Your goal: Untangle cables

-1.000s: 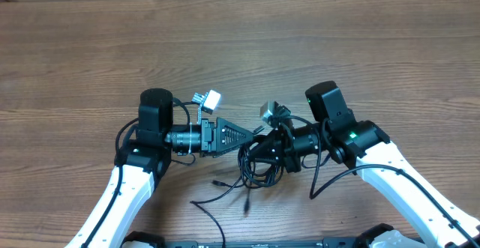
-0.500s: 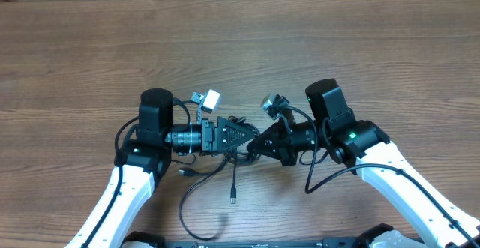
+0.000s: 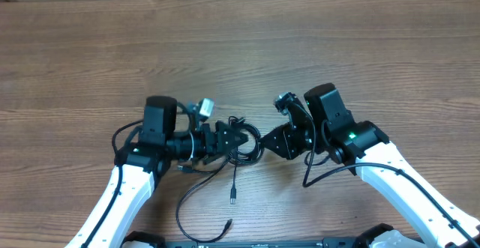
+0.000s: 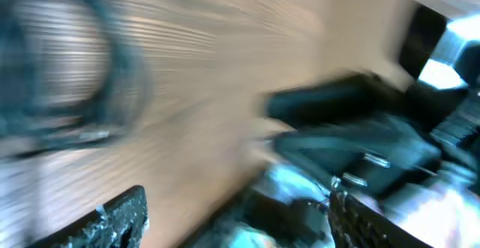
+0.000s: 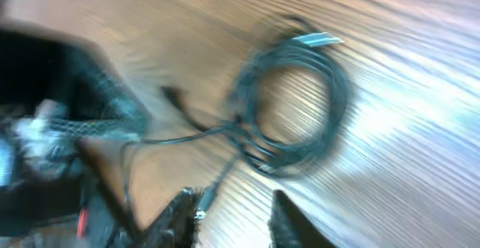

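Note:
The cables are thin black cords bunched in a small coil between my two grippers. One strand hangs toward me and ends in a plug. Another loops to a plug near the front edge. My left gripper is at the coil. In the blurred left wrist view its fingers stand wide apart with nothing between them, and the coil is smeared at upper left. My right gripper sits just right of the coil. Its fingers are apart, the coil lies ahead, and a strand runs past the left finger.
The wooden table stretches bare behind the arms. Thicker black arm wires loop beside each wrist, on the left and on the right. The table's front edge is close in front of the loose plug ends.
The coil has shifted left, from the right gripper's tip to the left gripper's tip. The right gripper has let it go and drawn back to the right. The loose strands have swung down and left.

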You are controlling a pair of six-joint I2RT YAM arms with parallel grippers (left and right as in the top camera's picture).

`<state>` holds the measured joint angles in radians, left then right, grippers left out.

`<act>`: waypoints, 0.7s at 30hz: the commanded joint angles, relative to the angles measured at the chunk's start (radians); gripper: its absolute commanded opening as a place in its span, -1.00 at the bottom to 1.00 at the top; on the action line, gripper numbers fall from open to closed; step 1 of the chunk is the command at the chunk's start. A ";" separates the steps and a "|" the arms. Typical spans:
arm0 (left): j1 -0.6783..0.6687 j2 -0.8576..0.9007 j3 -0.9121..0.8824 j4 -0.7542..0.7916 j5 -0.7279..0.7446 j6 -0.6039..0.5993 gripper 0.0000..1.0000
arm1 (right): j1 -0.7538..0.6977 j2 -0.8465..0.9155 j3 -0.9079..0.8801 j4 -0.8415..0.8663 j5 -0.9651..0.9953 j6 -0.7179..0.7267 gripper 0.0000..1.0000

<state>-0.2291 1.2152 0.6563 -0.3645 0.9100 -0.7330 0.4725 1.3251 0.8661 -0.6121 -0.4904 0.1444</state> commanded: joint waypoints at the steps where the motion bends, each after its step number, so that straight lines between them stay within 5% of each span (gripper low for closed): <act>1: -0.041 -0.010 0.007 -0.031 -0.325 0.000 0.52 | 0.003 -0.006 0.023 -0.032 0.251 0.197 -0.12; 4: -0.078 -0.009 0.007 0.001 -0.393 -0.009 0.48 | 0.005 -0.006 0.023 -0.017 0.213 0.200 0.08; 8: -0.090 -0.010 0.007 -0.058 -0.531 -0.034 0.00 | 0.006 0.008 0.019 0.018 0.193 0.180 0.07; 12: -0.043 -0.010 0.007 -0.225 -0.716 -0.120 -0.25 | 0.005 0.050 0.001 0.077 0.102 0.127 0.02; 21: -0.035 -0.009 0.007 -0.207 -0.683 -0.129 -0.05 | 0.024 0.254 -0.012 0.343 -0.154 0.087 -0.18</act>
<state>-0.2337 1.2152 0.6552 -0.5976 0.2516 -0.8623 0.4763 1.5253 0.8619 -0.3122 -0.5365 0.2478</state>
